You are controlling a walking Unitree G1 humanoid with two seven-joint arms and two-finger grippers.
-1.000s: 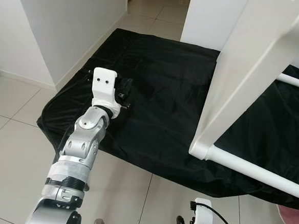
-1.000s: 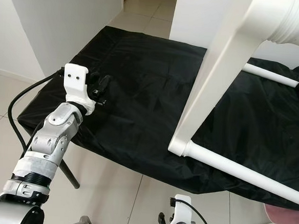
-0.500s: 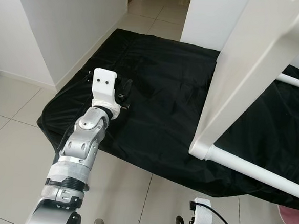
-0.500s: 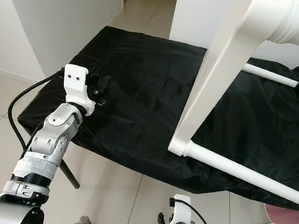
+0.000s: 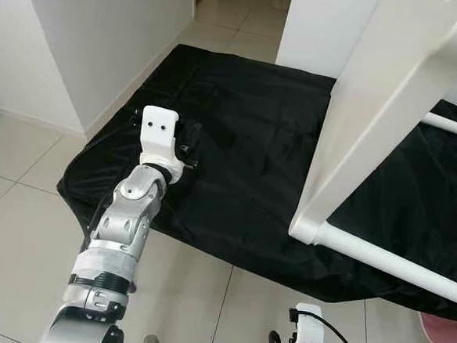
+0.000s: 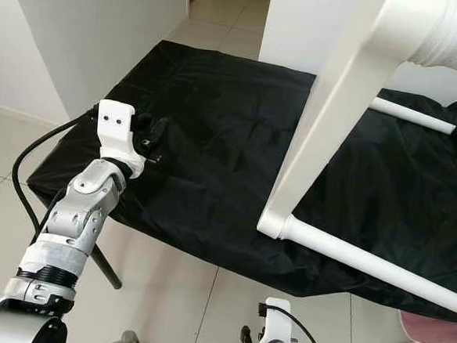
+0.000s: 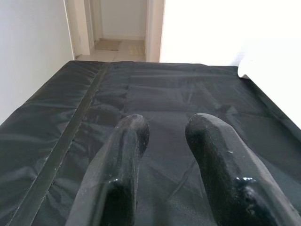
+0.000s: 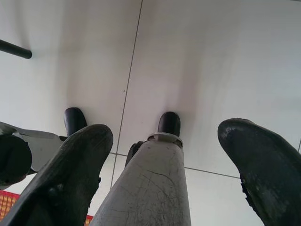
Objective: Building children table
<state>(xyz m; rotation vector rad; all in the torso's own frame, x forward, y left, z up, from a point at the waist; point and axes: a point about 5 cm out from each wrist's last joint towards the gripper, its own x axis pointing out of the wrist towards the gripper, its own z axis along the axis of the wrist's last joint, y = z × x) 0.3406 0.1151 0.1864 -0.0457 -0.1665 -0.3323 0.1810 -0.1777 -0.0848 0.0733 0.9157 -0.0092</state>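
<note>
A white table frame stands on a black cloth (image 5: 247,133) spread over a raised table. One thick white table leg (image 5: 374,111) slants down close before me on the right, and a round white rail (image 5: 402,266) runs from its foot towards the right. My left gripper (image 5: 188,142) reaches low over the cloth's left part, well left of that leg; its fingers (image 7: 127,146) stand a little apart with nothing between them. My right gripper (image 8: 164,134) hangs open over the floor tiles below the cloth's near edge, its white wrist mount (image 5: 305,335) at the bottom.
White walls border the cloth on the left (image 5: 105,29) and at the back (image 5: 317,28), with a doorway between them. A second white rail (image 5: 451,124) lies at the far right. A pink thing (image 5: 446,332) sits at the bottom right. A black stand leg (image 6: 106,266) crosses the floor near my left arm.
</note>
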